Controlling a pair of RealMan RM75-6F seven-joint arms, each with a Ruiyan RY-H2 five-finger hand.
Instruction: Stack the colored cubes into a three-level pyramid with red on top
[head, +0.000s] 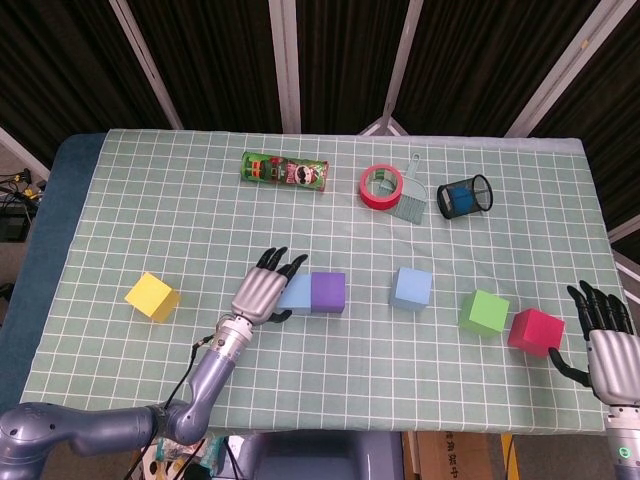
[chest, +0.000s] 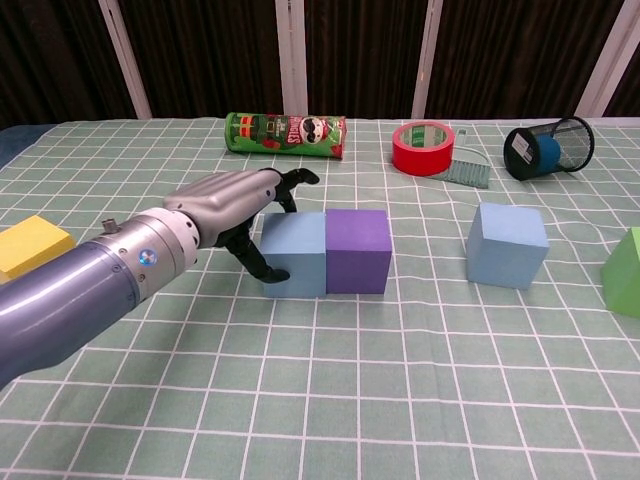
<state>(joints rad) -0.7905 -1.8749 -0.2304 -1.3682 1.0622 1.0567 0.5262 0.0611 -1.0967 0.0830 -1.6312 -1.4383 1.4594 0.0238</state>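
Note:
My left hand cups the left side of a light blue cube, fingers over its far edge and thumb against its front face. That cube sits on the table flush against a purple cube. A second light blue cube stands apart to the right. Further right lie a green cube and a red cube. A yellow cube sits far left. My right hand hovers with fingers spread just right of the red cube, holding nothing.
At the back of the green checked tablecloth lie a green chip can on its side, a red tape roll, a small brush and a black mesh cup. The table's right edge runs beside my right hand.

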